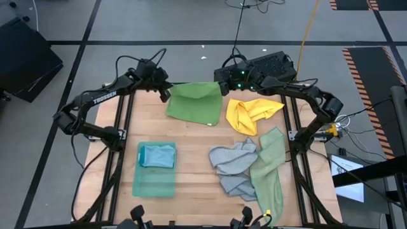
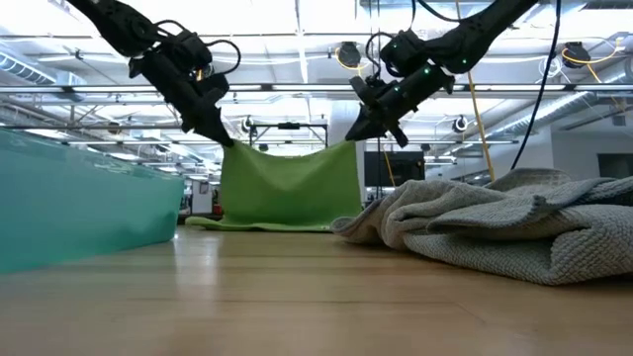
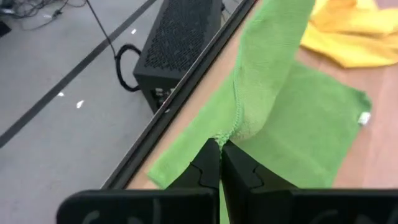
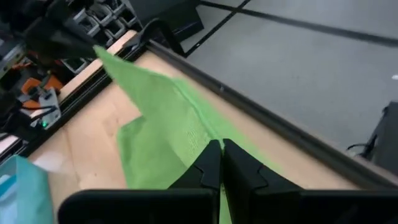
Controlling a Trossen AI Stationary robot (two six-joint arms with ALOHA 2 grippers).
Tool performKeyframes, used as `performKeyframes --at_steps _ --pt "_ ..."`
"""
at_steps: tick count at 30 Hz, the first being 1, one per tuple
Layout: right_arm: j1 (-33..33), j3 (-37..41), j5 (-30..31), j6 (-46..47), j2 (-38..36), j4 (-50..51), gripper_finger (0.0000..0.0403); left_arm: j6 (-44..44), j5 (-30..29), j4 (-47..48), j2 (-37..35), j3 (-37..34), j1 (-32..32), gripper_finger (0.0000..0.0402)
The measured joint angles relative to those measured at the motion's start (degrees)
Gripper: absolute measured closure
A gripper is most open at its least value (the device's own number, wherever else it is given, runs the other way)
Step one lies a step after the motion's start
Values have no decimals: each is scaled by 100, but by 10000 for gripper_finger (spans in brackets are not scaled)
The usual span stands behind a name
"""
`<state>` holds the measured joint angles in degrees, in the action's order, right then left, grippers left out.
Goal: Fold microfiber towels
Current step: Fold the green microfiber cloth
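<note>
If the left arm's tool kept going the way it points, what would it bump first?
The left tool, shut on the bright green microfiber towel, points toward the part of that towel lying on the table. Probably it would meet that first, though depth is unclear.

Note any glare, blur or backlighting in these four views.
Low view: bright ceiling lights backlight the arms into silhouettes, and the teal bin close to the lens is blurred. High view: even light, soft shadows. Both wrist views: soft, the dark fingers near the lens lacking detail.
</note>
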<state>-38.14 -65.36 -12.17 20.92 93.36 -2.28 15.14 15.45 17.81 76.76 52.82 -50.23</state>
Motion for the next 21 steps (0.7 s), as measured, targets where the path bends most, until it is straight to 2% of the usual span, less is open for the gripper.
performKeyframes --at_steps 7,12,17,21 --pt "193 805 -452 780 0 -748 403 283 2 435 289 0 -46 400" --pt "420 1315 -456 1279 0 -1626 403 526 41 475 522 0 17 399" --pt "561 1645 -272 1619 0 -2131 403 563 -485 -88 590 0 -29 398" --pt "531 1652 -131 1699 0 -2375 403 310 -482 -717 552 0 -231 399"
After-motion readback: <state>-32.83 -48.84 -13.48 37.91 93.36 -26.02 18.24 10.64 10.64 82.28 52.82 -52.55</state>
